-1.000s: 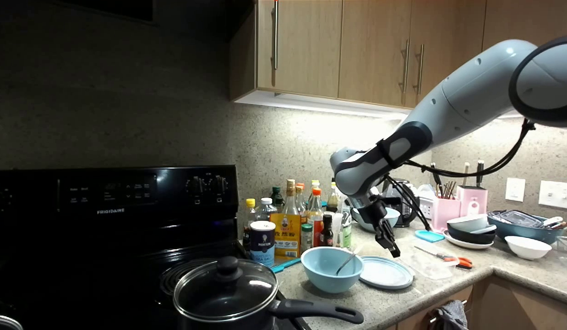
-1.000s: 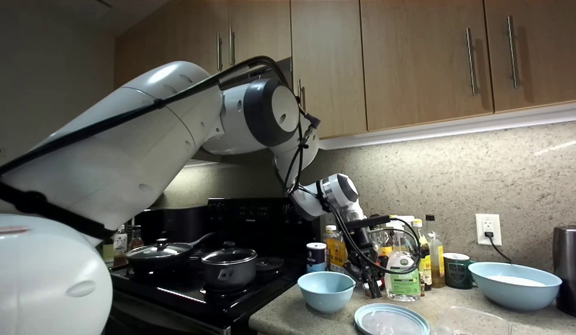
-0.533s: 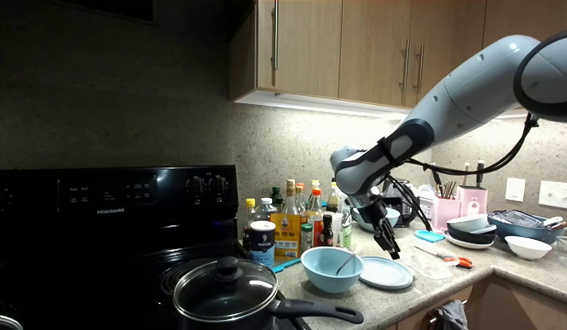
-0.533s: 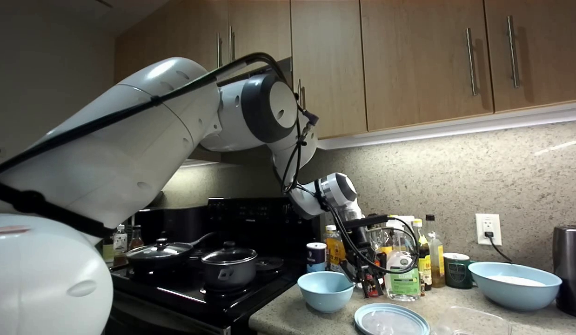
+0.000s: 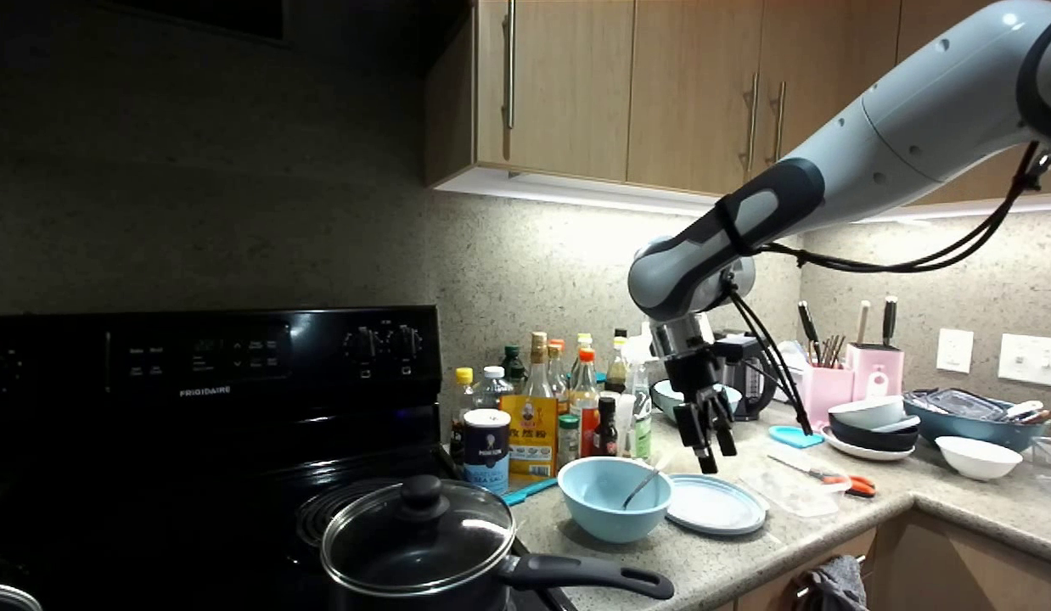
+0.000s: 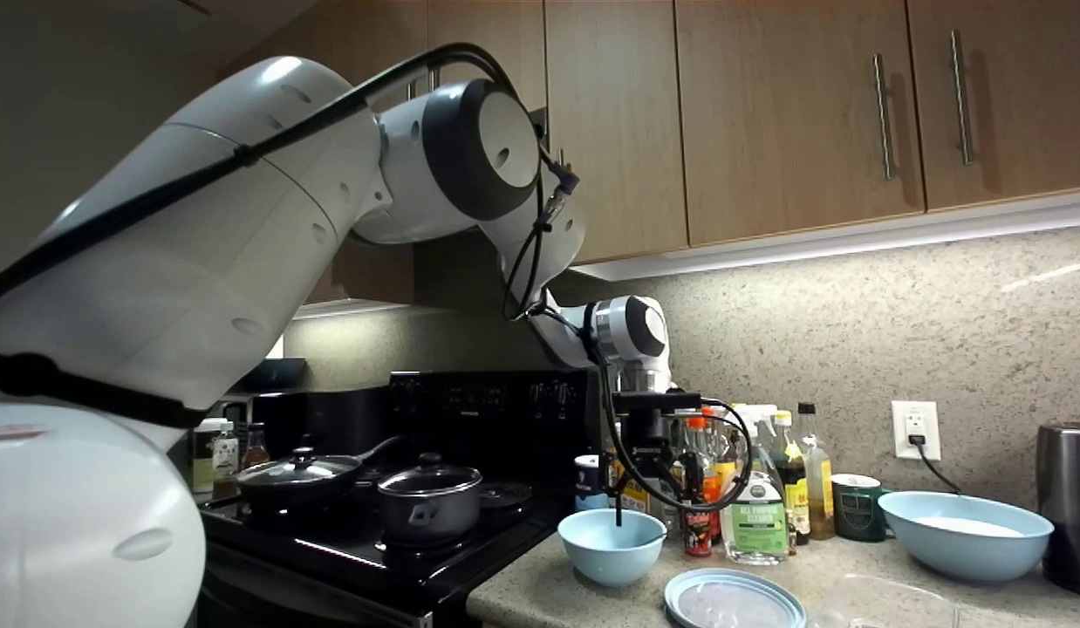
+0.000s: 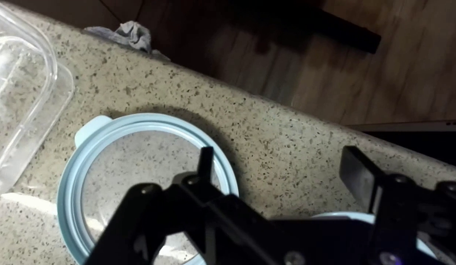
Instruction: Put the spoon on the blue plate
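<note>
black gripper (image 7: 279, 167) hangs spread, spoon (image 5: 641, 489) leaning in bowl (image 5: 606, 522) beside blue plate (image 5: 719, 507).

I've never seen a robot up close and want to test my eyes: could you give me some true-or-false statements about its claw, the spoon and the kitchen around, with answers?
1. The spoon leans inside a blue bowl. True.
2. The gripper is clamped on the spoon. False: its fingers stand apart with nothing between them.
3. The plate lies on the stove. False: it lies on the counter, beside the blue bowl.
4. The plate has a small tab sticking out. True.
5. A grey cloth hangs below the counter edge. True.
6. The wall outlet has nothing plugged in. False: a black plug sits in it.
</note>
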### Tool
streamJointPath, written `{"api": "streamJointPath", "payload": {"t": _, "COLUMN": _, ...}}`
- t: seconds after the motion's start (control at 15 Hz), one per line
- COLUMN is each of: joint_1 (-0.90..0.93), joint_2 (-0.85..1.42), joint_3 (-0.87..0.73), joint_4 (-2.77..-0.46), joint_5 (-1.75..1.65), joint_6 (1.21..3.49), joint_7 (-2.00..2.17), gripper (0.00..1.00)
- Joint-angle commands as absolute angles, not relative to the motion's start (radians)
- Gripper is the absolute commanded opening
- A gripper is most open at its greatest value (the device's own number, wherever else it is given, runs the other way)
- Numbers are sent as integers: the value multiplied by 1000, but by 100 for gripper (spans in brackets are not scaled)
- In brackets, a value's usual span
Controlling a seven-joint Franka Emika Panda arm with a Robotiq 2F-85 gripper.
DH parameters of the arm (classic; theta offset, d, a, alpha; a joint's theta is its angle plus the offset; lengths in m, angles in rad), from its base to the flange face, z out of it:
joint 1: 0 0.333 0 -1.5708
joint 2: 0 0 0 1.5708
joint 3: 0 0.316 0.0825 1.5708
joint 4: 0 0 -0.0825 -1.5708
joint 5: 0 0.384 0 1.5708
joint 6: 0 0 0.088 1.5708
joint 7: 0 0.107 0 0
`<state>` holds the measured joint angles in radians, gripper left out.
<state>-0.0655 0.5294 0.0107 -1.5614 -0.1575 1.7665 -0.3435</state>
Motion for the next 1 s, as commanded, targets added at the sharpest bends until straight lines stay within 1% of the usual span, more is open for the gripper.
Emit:
{"api": "streamJointPath", "payload": {"t": 0.0, "joint_1": -68, "joint_2": 520, "joint_3": 9, "joint_4": -1573, "joint_5": -150, "joint_6": 1766, "joint_7": -337, "gripper": 95}}
{"api": "streamJointPath", "payload": {"t": 0.07, "joint_1": -70, "joint_2": 515, "joint_3": 9, "joint_4": -1581, "joint_5": -147, "joint_6": 1768, "joint_7": -334, "gripper": 99}}
{"api": "streamJointPath", "payload": {"t": 0.2, "joint_1": -72, "joint_2": 514, "joint_3": 8, "joint_4": -1586, "joint_5": -146, "joint_6": 1770, "joint_7": -329, "gripper": 100}}
{"api": "streamJointPath", "payload": {"t": 0.33, "joint_1": -84, "joint_2": 521, "joint_3": 41, "joint_4": -1568, "joint_5": -12, "joint_6": 1714, "joint_7": -300, "gripper": 100}}
{"api": "streamJointPath", "payload": {"t": 0.6, "joint_1": -53, "joint_2": 541, "joint_3": 59, "joint_4": -1566, "joint_5": 169, "joint_6": 1812, "joint_7": -134, "gripper": 100}}
{"api": "streamJointPath", "payload": {"t": 0.73, "joint_1": -28, "joint_2": 532, "joint_3": 41, "joint_4": -1582, "joint_5": 172, "joint_6": 1909, "joint_7": -51, "gripper": 100}}
{"api": "streamJointPath", "payload": {"t": 0.8, "joint_1": -37, "joint_2": 533, "joint_3": 49, "joint_4": -1576, "joint_5": 149, "joint_6": 1849, "joint_7": -122, "gripper": 100}}
{"api": "streamJointPath", "payload": {"t": 0.93, "joint_1": -28, "joint_2": 535, "joint_3": 47, "joint_4": -1576, "joint_5": 150, "joint_6": 1887, "joint_7": -77, "gripper": 100}}
